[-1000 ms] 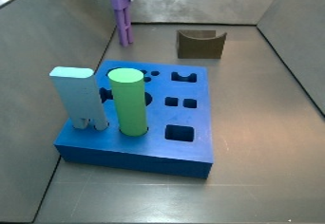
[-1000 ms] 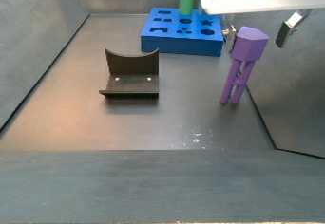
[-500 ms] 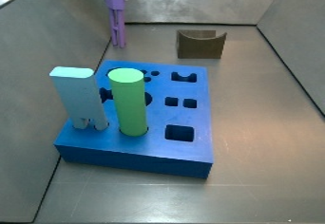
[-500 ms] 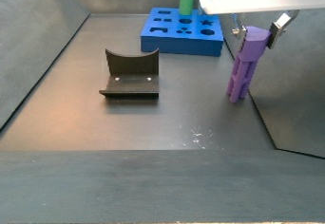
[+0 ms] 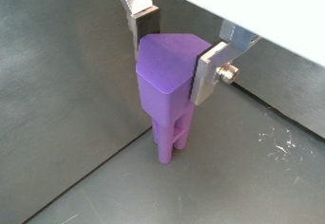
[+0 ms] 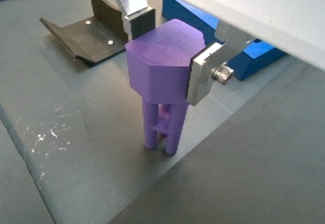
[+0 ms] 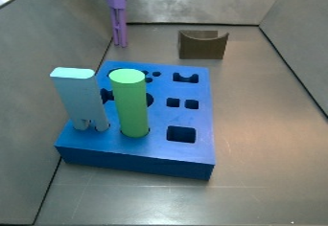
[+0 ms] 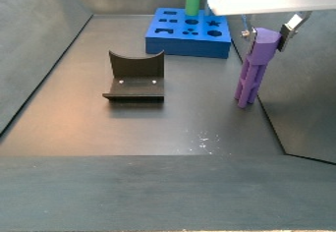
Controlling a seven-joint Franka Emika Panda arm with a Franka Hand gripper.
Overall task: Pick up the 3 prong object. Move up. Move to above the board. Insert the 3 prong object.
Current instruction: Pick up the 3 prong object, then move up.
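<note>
– What lies nearest on the table?

– In a side view, the board, a flat blue square with shaped holes in its top. A thick green cylinder and a pale blue block stand upright in it at the near edge. Behind it sits a small dark olive-brown U-shaped piece, apart from the board.

– And the surface itself?

– Dull grey metal, smooth, with faint scuffs and a few bright specks. Grey walls rise on all sides, so the things sit in a shallow box.

– Where is the 3 prong object?

– At the far end of that side view, close to the back wall, well apart from the board: the 3 prong object stands upright, head up, prongs down at the floor. In both wrist views its wide purple head sits between the fingers.

– So the tool has it?

– Yes. The tool is closed to the width of the head, one silver plate pressed on each side of it, and the peg's slim stem hangs below to the table.
</note>
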